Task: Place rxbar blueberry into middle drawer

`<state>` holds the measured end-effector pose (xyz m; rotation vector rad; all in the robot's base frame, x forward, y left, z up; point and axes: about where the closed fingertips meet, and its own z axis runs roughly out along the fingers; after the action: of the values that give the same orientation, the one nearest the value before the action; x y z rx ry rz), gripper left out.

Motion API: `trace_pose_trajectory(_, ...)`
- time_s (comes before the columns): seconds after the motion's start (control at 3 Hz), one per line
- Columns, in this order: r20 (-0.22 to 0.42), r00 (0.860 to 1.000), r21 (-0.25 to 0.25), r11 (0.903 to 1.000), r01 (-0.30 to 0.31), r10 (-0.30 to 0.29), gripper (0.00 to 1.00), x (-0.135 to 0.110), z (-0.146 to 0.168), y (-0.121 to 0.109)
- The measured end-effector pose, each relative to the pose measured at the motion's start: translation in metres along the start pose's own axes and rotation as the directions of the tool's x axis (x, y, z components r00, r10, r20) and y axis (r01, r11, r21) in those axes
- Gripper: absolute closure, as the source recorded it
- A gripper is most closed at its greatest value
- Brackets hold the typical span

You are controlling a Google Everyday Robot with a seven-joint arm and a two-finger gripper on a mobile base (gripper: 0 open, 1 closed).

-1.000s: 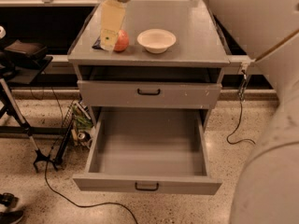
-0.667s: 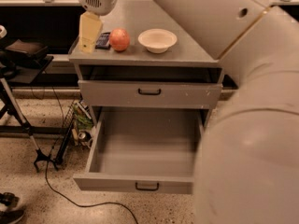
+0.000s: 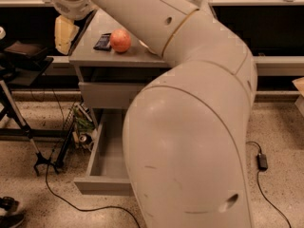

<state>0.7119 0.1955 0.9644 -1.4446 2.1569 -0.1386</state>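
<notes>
The rxbar blueberry [image 3: 102, 42], a small dark flat wrapper, lies on the grey cabinet top [image 3: 90, 51] just left of a round orange-red fruit [image 3: 120, 40]. My gripper [image 3: 64, 33], pale yellow, hangs beyond the cabinet's left edge, left of the bar and apart from it, with nothing seen in it. The middle drawer [image 3: 102, 161] is pulled out below, and its left side and bare floor are in view. My arm [image 3: 190, 127] hides the rest of the drawer.
Above the open drawer, a closed grey drawer front [image 3: 107, 95] shows partly. A black stand [image 3: 21, 122] with cables sits on the floor at left, and clutter [image 3: 83, 129] lies beside the cabinet. A power brick [image 3: 261, 161] lies on the floor at right.
My gripper has swung left, from over the cabinet top to past its left edge. The arm now fills most of the view, covering the bowl and much of the drawers.
</notes>
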Motion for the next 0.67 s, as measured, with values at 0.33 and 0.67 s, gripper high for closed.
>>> trace_pose_trajectory(0.33,0.0,1.0,0.0,1.0,0.001,-0.001,0.0,0.0001,0.0001,0.0)
trace_pose_trajectory(0.67,0.036,0.999,-0.016,0.9997,-0.021,0.021,0.0,-0.0004,0.0011,-0.0012)
